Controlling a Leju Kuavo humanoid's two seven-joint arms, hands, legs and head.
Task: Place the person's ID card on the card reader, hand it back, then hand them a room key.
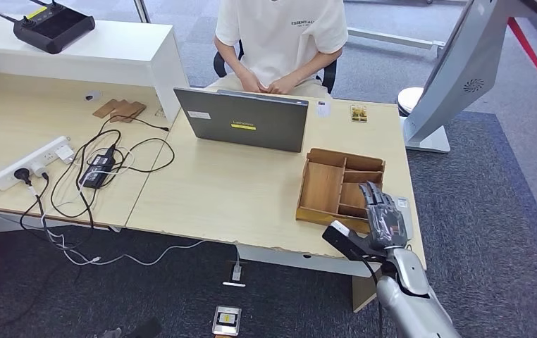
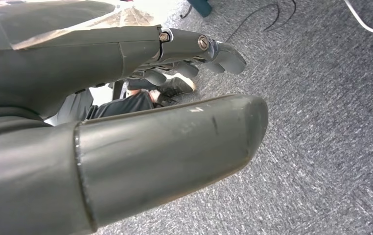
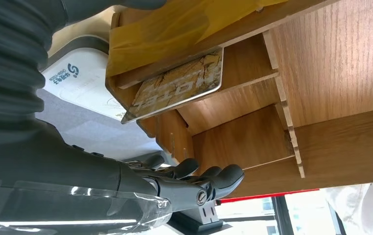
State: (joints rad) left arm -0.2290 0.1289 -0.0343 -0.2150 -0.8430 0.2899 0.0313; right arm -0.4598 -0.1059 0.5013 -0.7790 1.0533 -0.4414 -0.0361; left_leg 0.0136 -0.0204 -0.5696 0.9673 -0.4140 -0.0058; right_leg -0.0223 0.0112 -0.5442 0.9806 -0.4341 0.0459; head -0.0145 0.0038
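Wooden organizer (image 3: 321, 73), gold card (image 3: 179, 85) inside

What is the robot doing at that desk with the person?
The robot's right hand hovers over a wooden organizer tray on the desk, holding nothing. A patterned card leans in one tray compartment. A person sits waiting behind a laptop. The left hand hangs over the carpet.
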